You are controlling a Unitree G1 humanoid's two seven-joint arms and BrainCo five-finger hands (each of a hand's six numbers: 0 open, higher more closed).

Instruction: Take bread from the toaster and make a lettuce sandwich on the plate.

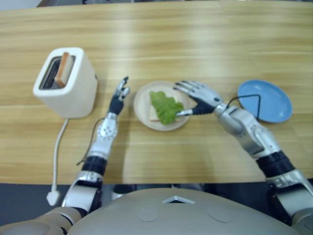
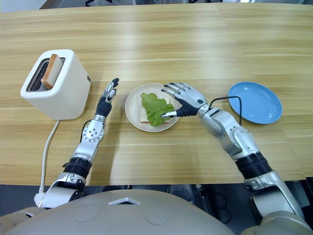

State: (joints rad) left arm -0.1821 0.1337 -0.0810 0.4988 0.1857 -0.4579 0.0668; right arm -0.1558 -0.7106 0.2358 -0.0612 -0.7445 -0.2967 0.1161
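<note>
Now, your right hand (image 2: 188,100) hovers over the right rim of the plate (image 2: 129,111). Its fingers are spread apart and grip nothing, and the thumb tip sits just at the lower edge of the lettuce (image 2: 154,108). The leaf lies on 1 slice of bread (image 2: 144,119), flat on the plate mid-table (image 2: 195,49), nearer the front edge. Lift that hand straight up, not sideways, so the thumb does not drag the leaf off the bread.

Your left hand (image 2: 107,98) is just beside the plate's left rim, fingers straight, open and empty. The toaster (image 2: 68,95) stands near it toward the table's left edge, with a second slice (image 2: 51,71) sticking up out of its slot. That slice is probably the top of the sandwich. Pinch its exposed end, pull it straight up, then lay it square over the leaf. A blue plate (image 2: 254,102) lies toward the right edge.
</note>
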